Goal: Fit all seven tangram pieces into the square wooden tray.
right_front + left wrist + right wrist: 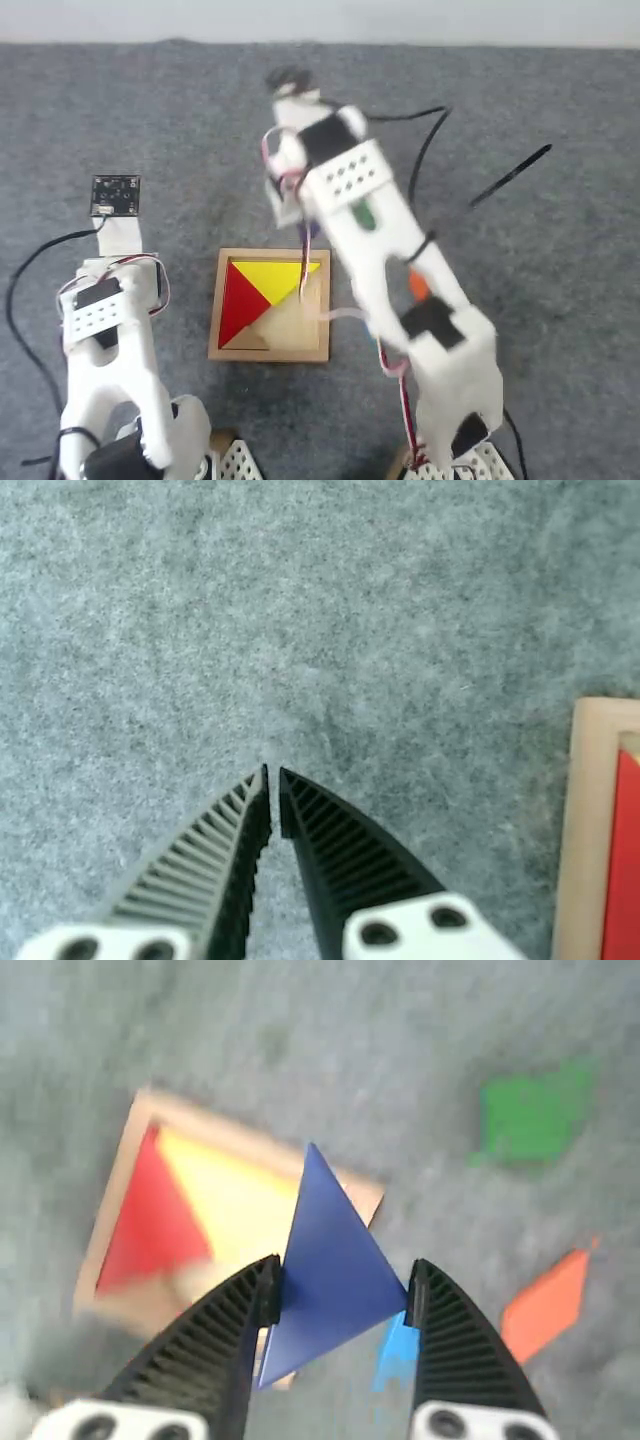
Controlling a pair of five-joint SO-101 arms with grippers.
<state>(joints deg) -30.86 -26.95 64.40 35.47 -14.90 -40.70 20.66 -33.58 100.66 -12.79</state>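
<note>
The right tool [345, 1265] grips a blue triangle [325, 1230] by two edges, its sharp tip pointing toward the tray [232, 1132]. In the high view this tool hangs mid-frame just above the tray's upper edge, so the bare lower-right corner lies downward from it, and I'd say this arm is nearer. The left tool [272, 770] is closed on nothing over grey tabletop [300, 600]. I count six pieces: red triangle [150, 1222] and yellow triangle [235, 1200] seated, the blue one held, and green piece [530, 1115], orange piece [545, 1305] and light blue piece [400, 1352] loose.
</note>
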